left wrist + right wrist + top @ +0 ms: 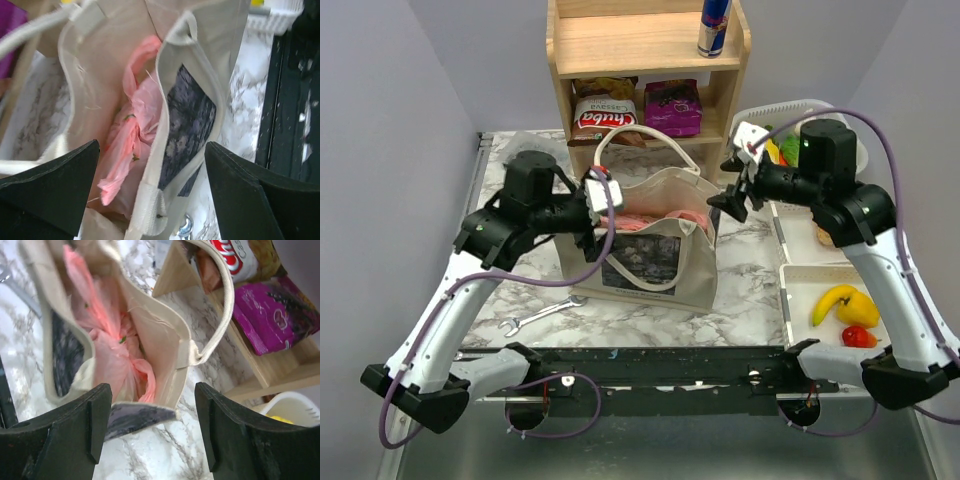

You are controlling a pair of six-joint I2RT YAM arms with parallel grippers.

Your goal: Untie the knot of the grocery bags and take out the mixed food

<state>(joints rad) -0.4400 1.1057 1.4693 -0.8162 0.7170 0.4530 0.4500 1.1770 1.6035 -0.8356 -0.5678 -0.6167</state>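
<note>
The beige canvas tote [655,262] stands upright mid-table, its mouth open. Inside it lies the pink plastic bag [660,220], crumpled. Its handle loops gather into a bunched twist, the knot [121,343], also seen from the left wrist as the knot [132,122]. My left gripper [592,215] hovers open over the tote's left end, the near wall's rim between its fingers [55,190] untouched. My right gripper [728,195] hangs open over the right end, nothing held. A banana [832,300], a yellow pepper [861,310] and a red item [858,337] lie in the white tray [798,290].
A wooden shelf [650,60] behind the tote holds a Chuba chip bag [603,118], a purple bag [672,107] and a can [714,27]. A white basket [790,112] stands back right. A wrench [542,316] lies front left.
</note>
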